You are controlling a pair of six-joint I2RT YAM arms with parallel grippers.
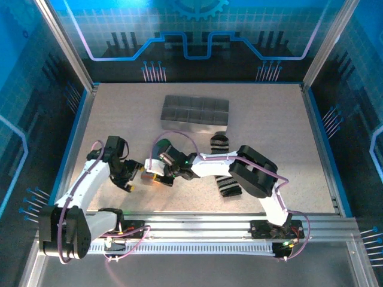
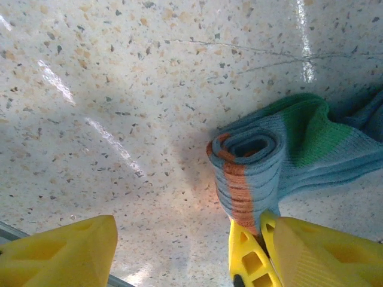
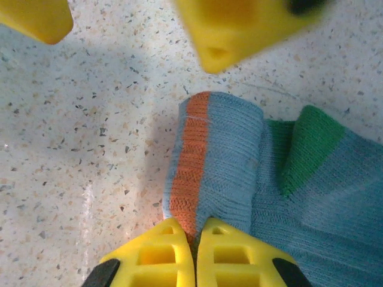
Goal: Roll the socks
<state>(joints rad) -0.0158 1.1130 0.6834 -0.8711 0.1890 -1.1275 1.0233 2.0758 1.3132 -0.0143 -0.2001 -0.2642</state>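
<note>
The right gripper (image 3: 195, 232) is clamped on the orange-striped end of the rolled grey-blue knitted sock (image 3: 224, 149) lying on the speckled bench (image 3: 72, 149); the left gripper (image 2: 194, 230) stands spread apart just beside it.

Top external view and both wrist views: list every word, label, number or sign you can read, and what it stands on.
None can be read. The blue backdrop carries only a gear outline and circuit-style lines; the grey-blue sock, striped sock and grey compartment tray bear no lettering.
</note>
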